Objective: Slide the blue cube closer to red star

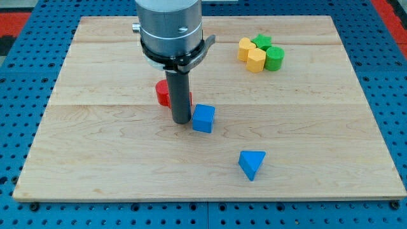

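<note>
The blue cube (203, 118) sits near the middle of the wooden board (95, 152). A red block (163, 93), likely the red star, lies just up and left of it, partly hidden behind the rod, so its shape is unclear. My tip (182, 121) rests on the board just left of the blue cube, almost touching its left side, and in front of the red block.
A blue triangular block (252, 164) lies toward the view's bottom right of the cube. A cluster of yellow blocks (252, 54) and green blocks (270, 54) sits at the view's top right. The arm's grey body (169, 28) hangs over the top centre.
</note>
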You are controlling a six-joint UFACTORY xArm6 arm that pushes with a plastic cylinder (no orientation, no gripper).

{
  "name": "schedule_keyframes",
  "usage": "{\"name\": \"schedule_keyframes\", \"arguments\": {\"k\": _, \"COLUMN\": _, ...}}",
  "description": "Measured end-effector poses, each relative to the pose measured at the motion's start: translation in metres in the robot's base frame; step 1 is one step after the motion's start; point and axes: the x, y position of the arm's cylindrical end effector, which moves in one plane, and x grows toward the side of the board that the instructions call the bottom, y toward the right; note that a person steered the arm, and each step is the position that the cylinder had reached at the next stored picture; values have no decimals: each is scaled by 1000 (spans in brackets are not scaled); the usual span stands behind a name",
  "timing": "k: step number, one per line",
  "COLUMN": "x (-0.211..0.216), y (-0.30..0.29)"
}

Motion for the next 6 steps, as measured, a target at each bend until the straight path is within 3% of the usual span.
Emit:
{"name": "schedule_keyframes", "arguments": {"k": 2, "x": -27, "y": 10}}
{"name": "schedule_keyframes", "arguments": {"k": 3, "x": -32, "y": 87}}
{"name": "schedule_keyframes", "arguments": {"k": 4, "x": 16, "y": 120}}
{"name": "schedule_keyframes", "arguments": {"k": 5, "x": 48, "y": 91}}
{"name": "schedule_keyframes", "arguments": {"k": 6, "x": 40, "y": 52}}
